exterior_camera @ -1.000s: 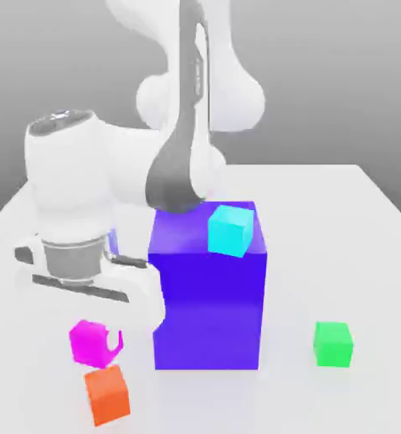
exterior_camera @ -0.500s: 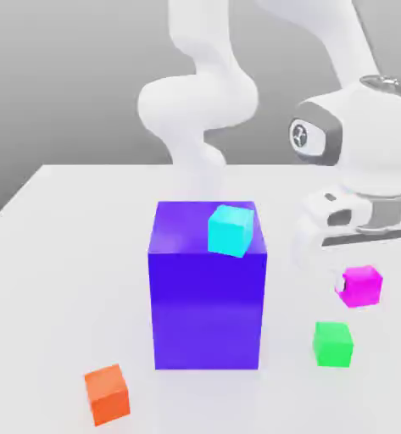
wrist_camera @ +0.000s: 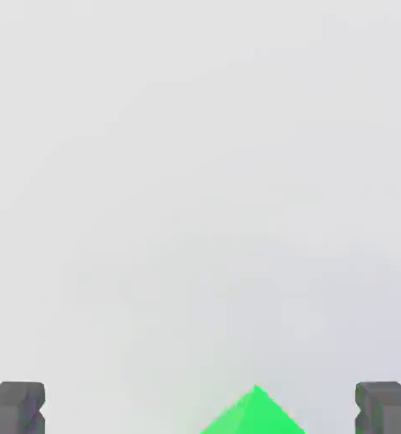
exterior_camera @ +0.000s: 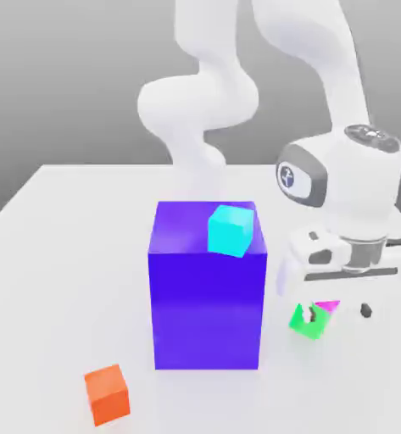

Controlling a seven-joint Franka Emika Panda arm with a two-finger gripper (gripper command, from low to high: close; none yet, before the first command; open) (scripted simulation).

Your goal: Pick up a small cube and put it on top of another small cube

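The gripper (exterior_camera: 334, 310) hangs low over the white table (exterior_camera: 59, 254), on the exterior view's right of the big blue block (exterior_camera: 208, 292). Its fingers (wrist_camera: 13, 407) are spread wide apart and pinch nothing. Under the hand, the green cube (exterior_camera: 307, 322) sits tilted, with one corner up, and a small part of the pink cube (exterior_camera: 326, 304) shows just at its upper edge, touching it; how the pink cube rests there I cannot tell. A cyan cube (exterior_camera: 231, 230) lies on top of the blue block. An orange cube (exterior_camera: 107, 393) stands on the table near the front, well apart from the hand.
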